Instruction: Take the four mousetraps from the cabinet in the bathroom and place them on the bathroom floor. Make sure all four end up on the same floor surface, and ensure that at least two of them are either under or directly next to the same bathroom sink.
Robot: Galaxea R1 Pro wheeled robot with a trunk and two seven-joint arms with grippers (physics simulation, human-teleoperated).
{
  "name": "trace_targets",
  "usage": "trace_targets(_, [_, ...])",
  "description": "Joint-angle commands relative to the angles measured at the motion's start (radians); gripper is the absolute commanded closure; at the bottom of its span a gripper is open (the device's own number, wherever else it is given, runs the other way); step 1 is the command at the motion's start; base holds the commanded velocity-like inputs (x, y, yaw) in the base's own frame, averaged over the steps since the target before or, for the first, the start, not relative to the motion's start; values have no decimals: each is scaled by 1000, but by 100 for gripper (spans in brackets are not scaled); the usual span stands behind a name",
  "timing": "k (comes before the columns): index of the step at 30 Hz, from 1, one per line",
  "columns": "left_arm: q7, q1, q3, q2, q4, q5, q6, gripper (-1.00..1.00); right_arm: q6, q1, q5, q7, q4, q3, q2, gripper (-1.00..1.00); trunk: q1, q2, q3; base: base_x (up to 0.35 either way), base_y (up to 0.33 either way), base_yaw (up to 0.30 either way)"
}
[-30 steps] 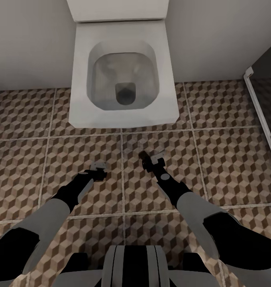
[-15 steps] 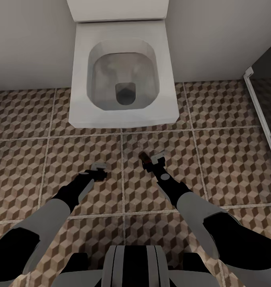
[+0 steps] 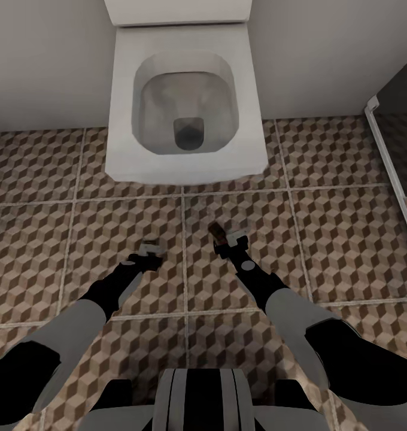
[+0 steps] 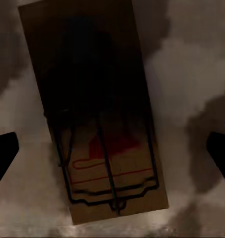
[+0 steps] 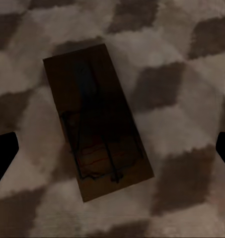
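I am looking down at the bathroom floor [image 3: 42,209], with its cube-patterned tiles, and at a white toilet [image 3: 185,161] standing against the wall ahead of me. Its bowl is open and holds only a little water around the dark drain.

My left hand [image 3: 151,254] hangs low over the tiles, its fingers spread apart with nothing between them. From its wrist camera I see a mousetrap [image 4: 95,111] lying flat on the floor under it: a brown board with a dark wire frame and a red mark. The two dark fingertips [image 4: 3,153] stand well out to either side of the board and do not touch it.

My right hand [image 3: 227,239] is also low over the floor, fingers apart. A second mousetrap [image 3: 215,230] lies on the tile just beside its fingertips, toward the toilet. From the right wrist, that second mousetrap [image 5: 97,121] lies flat and in shadow, clear of both fingers.

At the far right edge stands the dark glass shower enclosure [image 3: 401,137].
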Motion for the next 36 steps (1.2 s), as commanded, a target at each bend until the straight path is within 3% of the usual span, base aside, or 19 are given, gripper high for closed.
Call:
trace_targets(1, [7,0,-10,2,13,13,8,-100,-1,-1,10,-8,2,2,0,-100,0,0,-1,-306,0,0])
trace_targets(36, [7,0,-12,2,13,13,6,-100,-1,0,10,-8,2,2,0,-100,0,0,-1,-325,0,0])
